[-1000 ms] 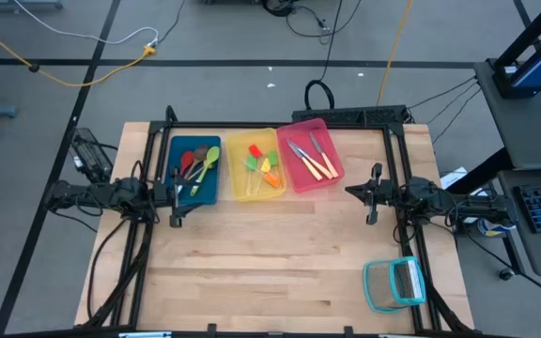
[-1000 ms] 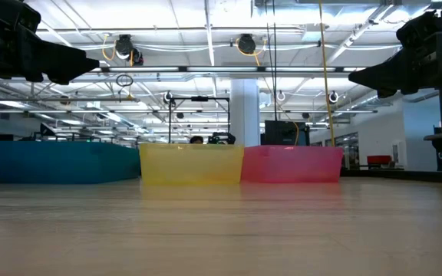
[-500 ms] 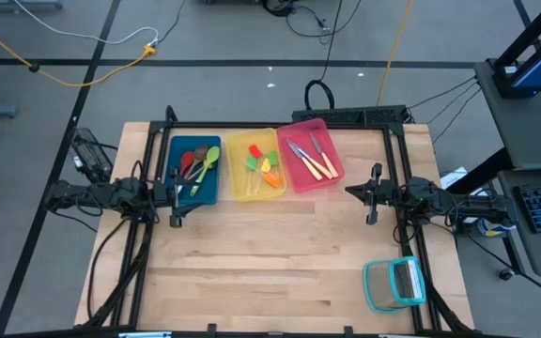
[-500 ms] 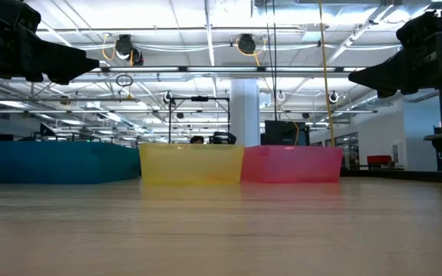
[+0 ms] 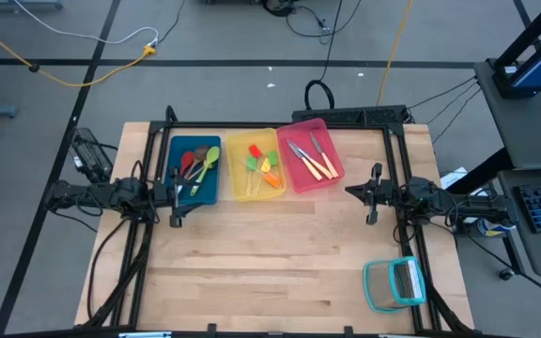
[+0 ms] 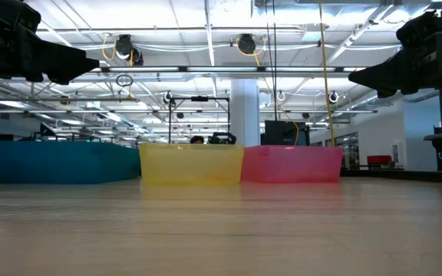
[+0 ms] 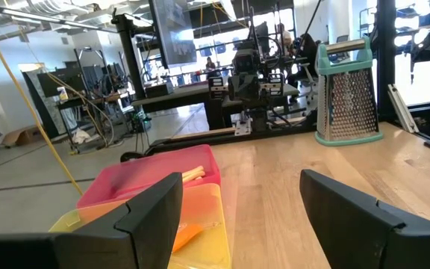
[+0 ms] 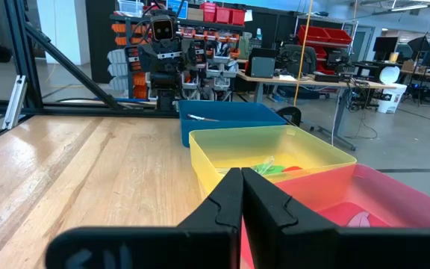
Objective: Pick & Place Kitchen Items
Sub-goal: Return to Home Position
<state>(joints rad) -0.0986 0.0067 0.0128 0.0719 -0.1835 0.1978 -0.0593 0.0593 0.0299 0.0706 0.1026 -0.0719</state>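
We saw the blue bin [image 5: 210, 193] holding spoons [image 5: 200, 167], the yellow bin [image 5: 242, 189] spatulas [image 5: 266, 166], the pink bin [image 5: 304, 181] knives [image 5: 314, 158], slanted, handles seemingly nearward. The left gripper [image 5: 174, 195] hung wide open, empty; the right gripper [image 5: 371, 193] was pinched closed on nothing.

a robotics lab: exposed ceiling pipes [image 6: 206, 69], cluttered workbenches [image 8: 304, 75], cables [image 5: 397, 42] across the floor.

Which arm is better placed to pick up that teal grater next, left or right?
Right, probably. The teal grater stands on the right side of the table; the right hand hovers much nearer it than the left hand across the table.
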